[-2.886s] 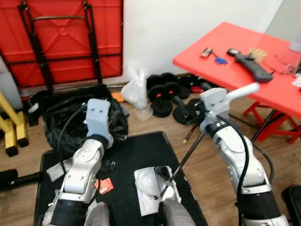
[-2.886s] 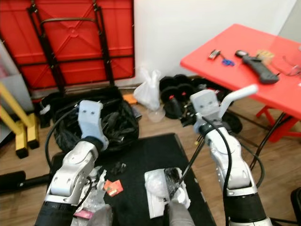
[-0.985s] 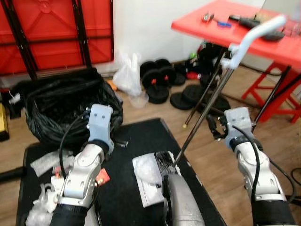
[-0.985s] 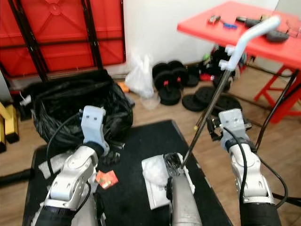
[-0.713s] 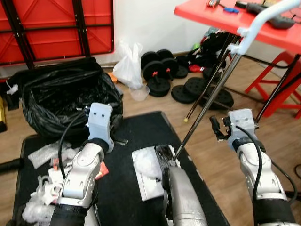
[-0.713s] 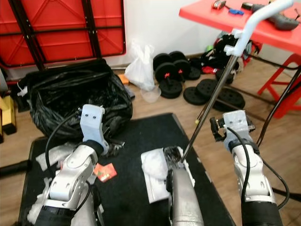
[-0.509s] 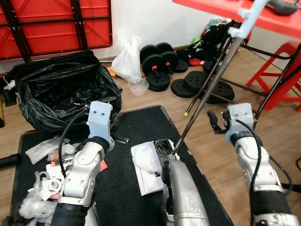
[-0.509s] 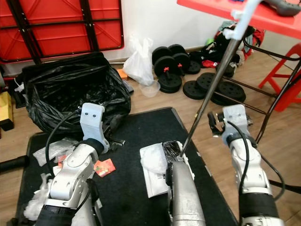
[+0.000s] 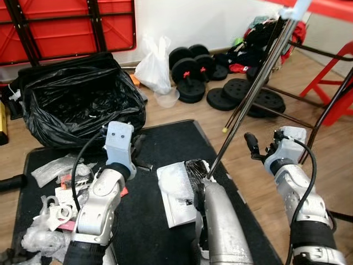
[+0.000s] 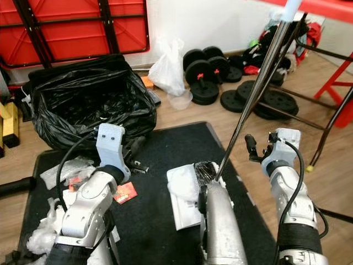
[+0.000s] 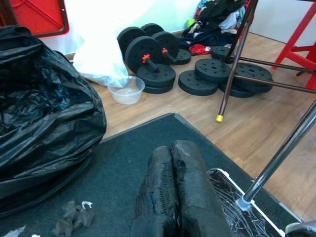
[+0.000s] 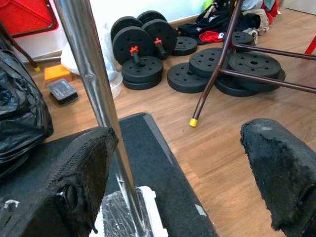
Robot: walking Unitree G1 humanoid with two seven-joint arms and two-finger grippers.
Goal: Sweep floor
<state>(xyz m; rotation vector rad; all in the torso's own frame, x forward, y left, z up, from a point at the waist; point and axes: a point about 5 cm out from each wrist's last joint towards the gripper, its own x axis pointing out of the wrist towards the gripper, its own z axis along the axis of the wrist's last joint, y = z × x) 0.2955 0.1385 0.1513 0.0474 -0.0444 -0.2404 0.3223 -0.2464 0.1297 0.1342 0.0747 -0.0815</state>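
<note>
1. Compared with the frame from 2.9 s ago, the metal pole [image 12: 96, 94] is no longer being gripped near its top by the right gripper [image 12: 177, 168]; it is now being left free just beside one pad [image 12: 81, 173].
2. The right gripper is being held with its fingers spread wide, nothing between them, above the edge of the black mat [image 9: 160, 221] and the wooden floor [image 12: 197, 148].
3. The pole is being shown slanting up from the white dustpan [image 9: 176, 193] lying on the mat, ahead of and between both grippers.
4. The left gripper [image 11: 175, 187] is being held with its fingers pressed together, over the mat.
5. Ahead of it, a black rubbish bag [image 9: 77, 105], weight plates [image 11: 148, 64] and a clear bowl [image 11: 127, 90] are being shown.
6. Scraps of litter [image 9: 55, 204] are being shown on the mat outside the left arm.
</note>
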